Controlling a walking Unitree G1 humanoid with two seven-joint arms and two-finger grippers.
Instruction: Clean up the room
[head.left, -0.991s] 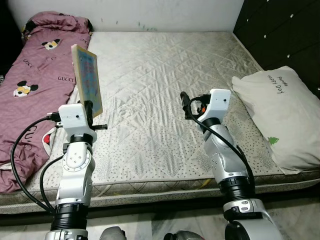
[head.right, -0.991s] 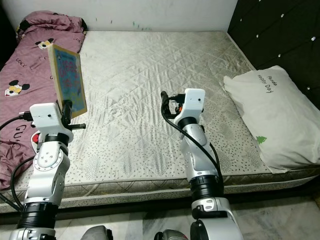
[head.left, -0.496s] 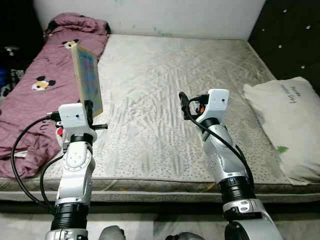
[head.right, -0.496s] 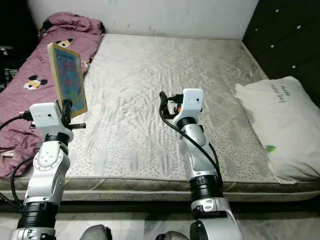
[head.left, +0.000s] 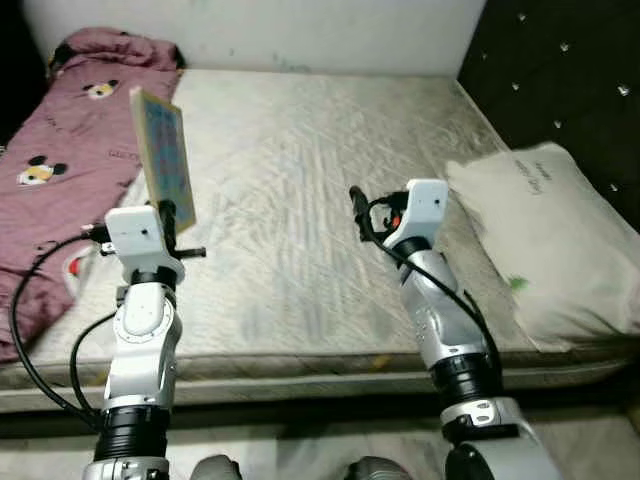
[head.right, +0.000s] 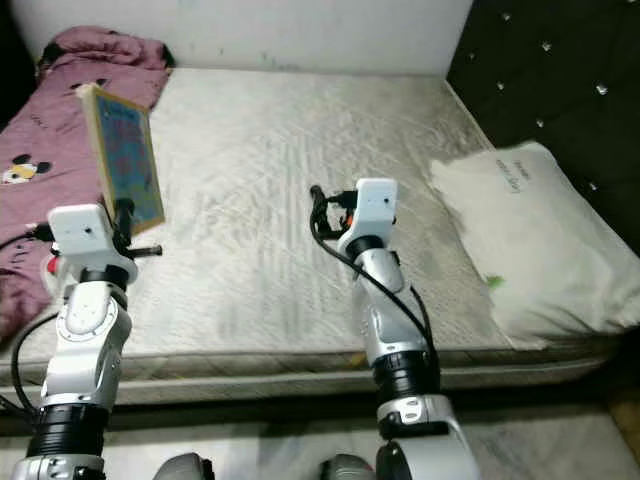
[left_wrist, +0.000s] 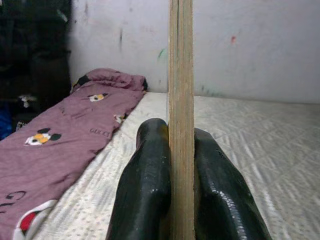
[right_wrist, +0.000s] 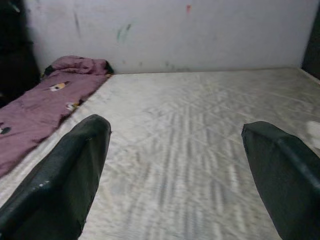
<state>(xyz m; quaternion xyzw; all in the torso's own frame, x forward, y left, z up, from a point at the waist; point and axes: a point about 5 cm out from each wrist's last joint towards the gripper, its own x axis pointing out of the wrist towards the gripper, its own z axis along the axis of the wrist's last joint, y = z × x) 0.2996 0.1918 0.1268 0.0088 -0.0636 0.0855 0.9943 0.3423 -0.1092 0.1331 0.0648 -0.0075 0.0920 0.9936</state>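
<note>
The purple blanket runs off the left edge; the board's top is cut off

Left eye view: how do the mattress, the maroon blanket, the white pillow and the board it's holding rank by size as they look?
Largest to smallest as they appear:
1. mattress
2. maroon blanket
3. white pillow, close to the blanket, so unsure
4. board, in the left gripper

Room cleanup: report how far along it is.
Done: the mattress middle looks bare. In hand: the left gripper is shut on a thin board, held upright above the bed. Left: the board is not yet put down; the blanket lies rumpled, the pillow overhangs the edge. The right gripper is open.
</note>
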